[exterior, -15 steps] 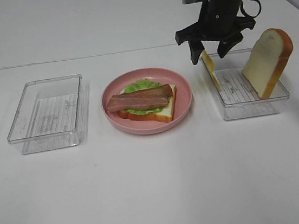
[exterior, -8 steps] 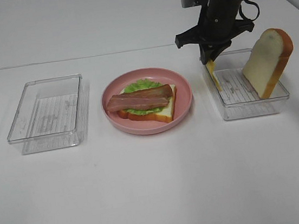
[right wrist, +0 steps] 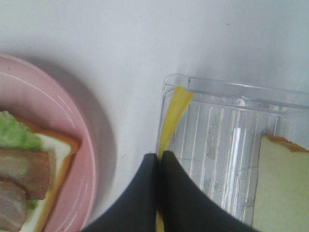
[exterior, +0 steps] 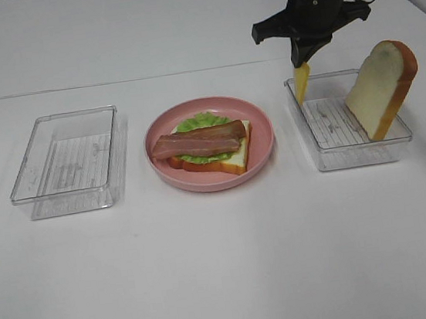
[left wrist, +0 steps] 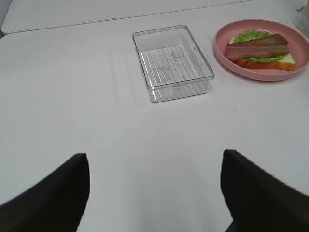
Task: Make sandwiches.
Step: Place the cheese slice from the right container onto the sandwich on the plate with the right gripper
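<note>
While left jaws gape empty, right jaws pinch cheese (exterior: 301, 82) over the bread tray (exterior: 353, 159).

Clear plastic tray (exterior: 66, 162) — glossy plate (exterior: 265, 141)
</note>
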You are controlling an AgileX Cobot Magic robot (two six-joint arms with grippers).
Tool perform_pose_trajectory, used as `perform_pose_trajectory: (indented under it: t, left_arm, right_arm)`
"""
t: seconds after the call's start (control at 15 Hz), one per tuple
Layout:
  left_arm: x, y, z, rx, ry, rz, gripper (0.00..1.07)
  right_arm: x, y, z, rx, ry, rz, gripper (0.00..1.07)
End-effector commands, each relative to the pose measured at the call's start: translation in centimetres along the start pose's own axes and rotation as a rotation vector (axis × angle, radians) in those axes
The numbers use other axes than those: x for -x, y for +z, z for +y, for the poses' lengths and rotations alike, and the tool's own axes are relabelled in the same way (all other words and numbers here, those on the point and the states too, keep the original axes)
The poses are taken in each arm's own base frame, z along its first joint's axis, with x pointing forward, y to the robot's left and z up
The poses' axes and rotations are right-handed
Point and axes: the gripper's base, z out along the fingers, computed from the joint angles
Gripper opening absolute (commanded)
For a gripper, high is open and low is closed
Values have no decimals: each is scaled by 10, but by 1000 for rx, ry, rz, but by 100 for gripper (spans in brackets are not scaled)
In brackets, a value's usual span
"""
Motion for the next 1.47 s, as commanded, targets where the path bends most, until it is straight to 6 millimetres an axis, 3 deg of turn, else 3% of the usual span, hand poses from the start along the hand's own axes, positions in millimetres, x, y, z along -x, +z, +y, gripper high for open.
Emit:
perform_pose_trajectory:
  t: [0.07,0.27,0.67,0.73,1.0,1.13,1.47]
  left_arm:
    - [-1,-3,0,0,-3,-30,72]
    - [-1,-3,0,0,-3,-30,72]
    - [-1,-3,0,0,-3,-30,72]
    - [-1,-3,0,0,-3,-30,72]
    - [-1,-3,0,0,-3,-30,72]
    - [-1,-3,0,0,-3,-30,72]
    - [-1,-3,0,0,-3,-30,72]
  right_arm:
    - [5,-25,2,39,19,-41,0]
    - [4,-47,16,194,29,-32,0]
    - [0,-56,49,494,46,10,0]
    - [-1,-55,63,554,56,16,0]
    - [-6,-27,88,607,75,51,0]
    - [-10,1,99,680,139,84,0]
    - [-14,38,96,648,212,96,0]
